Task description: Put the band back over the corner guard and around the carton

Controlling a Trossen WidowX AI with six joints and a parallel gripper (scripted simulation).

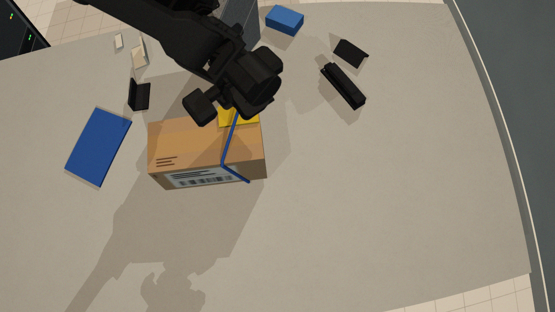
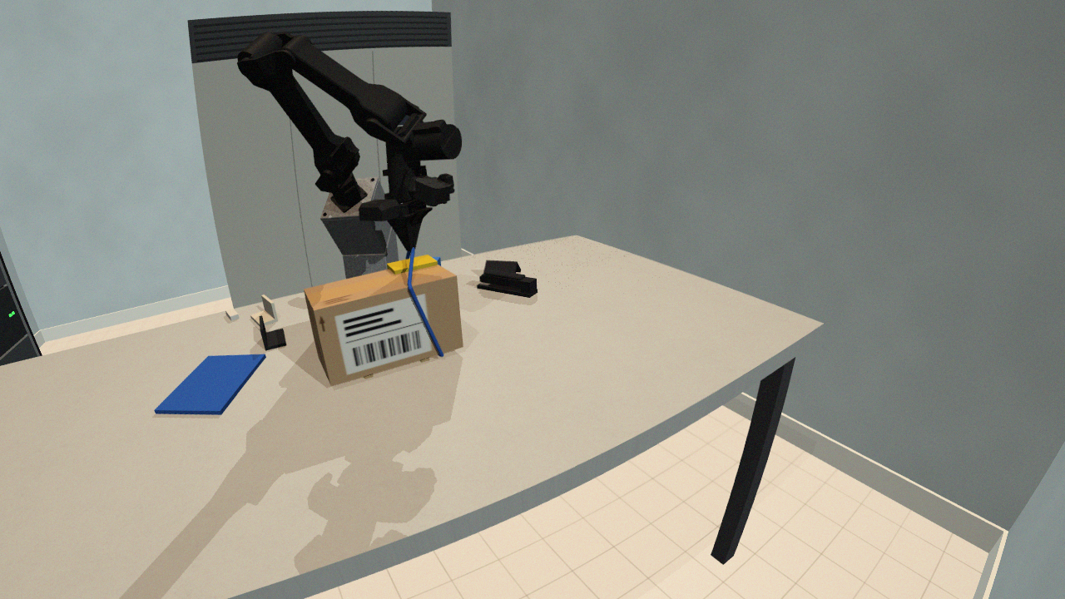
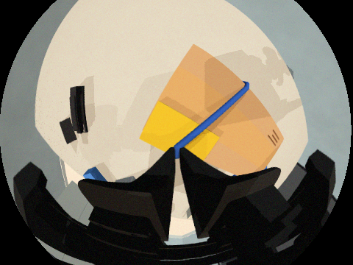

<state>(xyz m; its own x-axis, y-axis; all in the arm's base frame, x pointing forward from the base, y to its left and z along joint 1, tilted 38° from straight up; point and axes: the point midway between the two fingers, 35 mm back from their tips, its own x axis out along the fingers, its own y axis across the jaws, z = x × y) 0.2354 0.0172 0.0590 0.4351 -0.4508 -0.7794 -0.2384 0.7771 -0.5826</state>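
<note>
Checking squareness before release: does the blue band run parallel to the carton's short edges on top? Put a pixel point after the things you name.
No; the thin blue band (image 1: pixel 229 141) (image 2: pixel 426 320) (image 3: pixel 213 119) slants across the top.

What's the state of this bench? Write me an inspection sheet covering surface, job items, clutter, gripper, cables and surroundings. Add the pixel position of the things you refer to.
Surface: beige table (image 1: pixel 388 193) (image 2: pixel 596 357), shadows across it.
Carton (image 1: pixel 182 143) (image 2: pixel 383 334) (image 3: pixel 191 81): upright, label on one side.
Corner guard (image 1: pixel 249 120) (image 2: pixel 423 262) (image 3: pixel 162 121): yellow, on the carton's top edge.
Band (image 1: pixel 229 141) (image 2: pixel 426 321) (image 3: pixel 213 119): blue, crossing guard and carton top aslant, slanting down the label side; not square.
Gripper (image 1: pixel 237 112) (image 2: pixel 411 251) (image 3: pixel 176 151): shut on the band above the guard.
Clutter: flat blue panel (image 1: pixel 98 147) (image 2: pixel 210 384), blue block (image 1: pixel 284 19) (image 3: pixel 94 174), black stapler-like item (image 1: pixel 344 86) (image 2: pixel 508 281) (image 3: pixel 78 109), small black and beige angle pieces.
Cables: nothing seen.
Surroundings: tiled floor (image 1: pixel 477 297) (image 2: pixel 632 513), plain walls, dark cabinet with green lights.
</note>
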